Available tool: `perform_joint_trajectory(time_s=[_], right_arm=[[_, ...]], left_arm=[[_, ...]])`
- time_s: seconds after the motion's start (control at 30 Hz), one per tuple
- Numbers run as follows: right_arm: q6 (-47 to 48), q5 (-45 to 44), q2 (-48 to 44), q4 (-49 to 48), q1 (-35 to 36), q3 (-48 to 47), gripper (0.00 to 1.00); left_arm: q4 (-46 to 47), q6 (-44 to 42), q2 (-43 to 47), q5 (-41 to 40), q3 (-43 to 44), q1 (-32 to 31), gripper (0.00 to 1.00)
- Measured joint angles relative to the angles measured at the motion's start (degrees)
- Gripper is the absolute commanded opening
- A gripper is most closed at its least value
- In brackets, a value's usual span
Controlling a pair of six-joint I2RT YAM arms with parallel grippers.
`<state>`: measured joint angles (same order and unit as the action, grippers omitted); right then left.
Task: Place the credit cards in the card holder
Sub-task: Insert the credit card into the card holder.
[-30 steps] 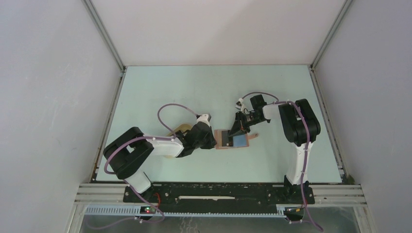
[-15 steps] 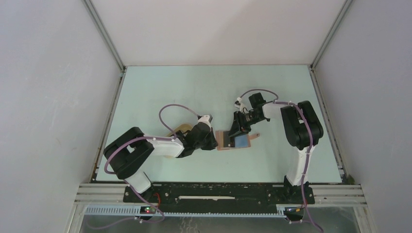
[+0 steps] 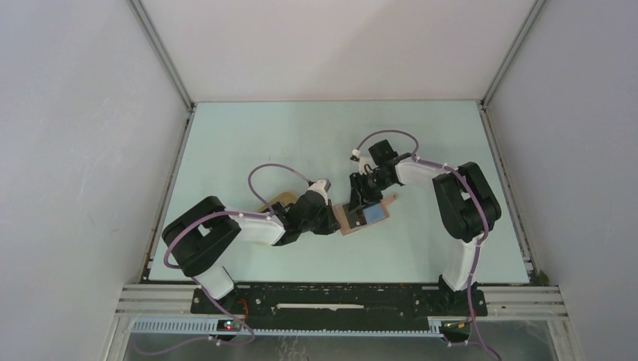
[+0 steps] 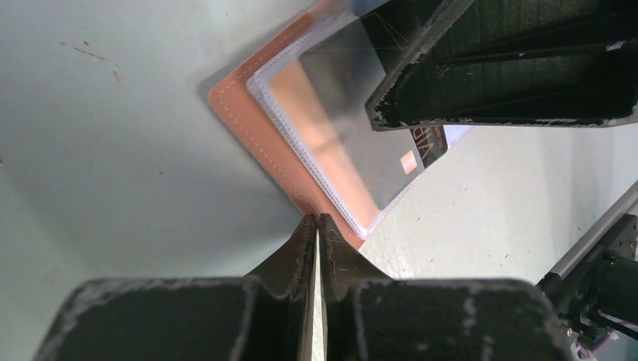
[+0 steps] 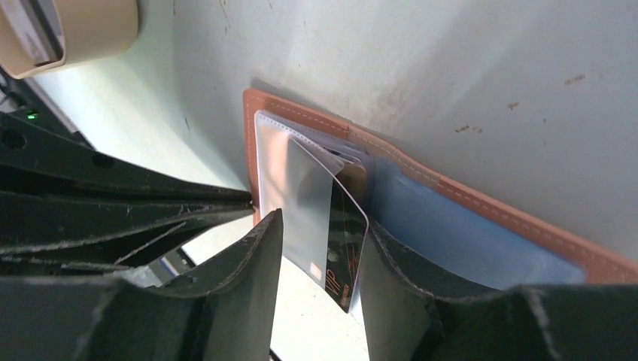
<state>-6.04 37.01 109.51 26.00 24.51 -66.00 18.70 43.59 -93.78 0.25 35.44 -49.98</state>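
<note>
We see the card holder [image 3: 367, 216] lying open on the pale green table [image 3: 301, 135], just below the middle of the overhead view, with both arms meeting over it. Its brown leather border shows stitched edges. Inside, a grey-blue pocket [image 5: 451, 237] fills the right-hand half in the right wrist view.

The left gripper [image 4: 316, 219] sits at the bottom centre of its own wrist view. Its two fingers are pressed together, with only a hairline slit between them. The tips touch the leather edge of the card holder; we cannot tell whether they pinch that edge or merely rest against it.

The right gripper [image 5: 323, 226] comes in from the upper side of the card holder in the overhead view, and its jaws stand apart. Between them in the right wrist view are a clear sleeve [image 5: 297, 203] and a black card [image 5: 347, 241], whose upper end is tucked into the fold of the card holder. We cannot tell whether either finger touches the black card.

A tan tray [image 5: 98, 30] shows in the upper left corner of the right wrist view, apart from the card holder.
</note>
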Motion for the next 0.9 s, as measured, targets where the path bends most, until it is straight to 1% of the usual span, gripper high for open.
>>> perform_joint_trajectory(time_s=[0.3, 0.57, 0.8, 0.9], right_arm=[[4.2, -9.4, -1.2, 1.0, 5.6, -2.2, 0.54], [7.6, -12.4, -1.3, 2.6, 6.8, -3.1, 0.55], [10.3, -17.1, -1.9, 3.0, 10.4, -3.5, 0.57], [11.2, -17.2, -1.9, 3.1, 11.0, -3.8, 0.58]], left_arm=[[1.8, 0.6, 0.0, 1.7, -1.0, -0.1, 0.07], [4.5, 1.5, -0.7, 2.1, -1.7, -0.1, 0.07], [5.6, 1.6, -1.1, 3.4, -2.0, 0.0, 0.07], [6.1, 2.0, -1.4, 4.1, -2.1, 0.0, 0.06]])
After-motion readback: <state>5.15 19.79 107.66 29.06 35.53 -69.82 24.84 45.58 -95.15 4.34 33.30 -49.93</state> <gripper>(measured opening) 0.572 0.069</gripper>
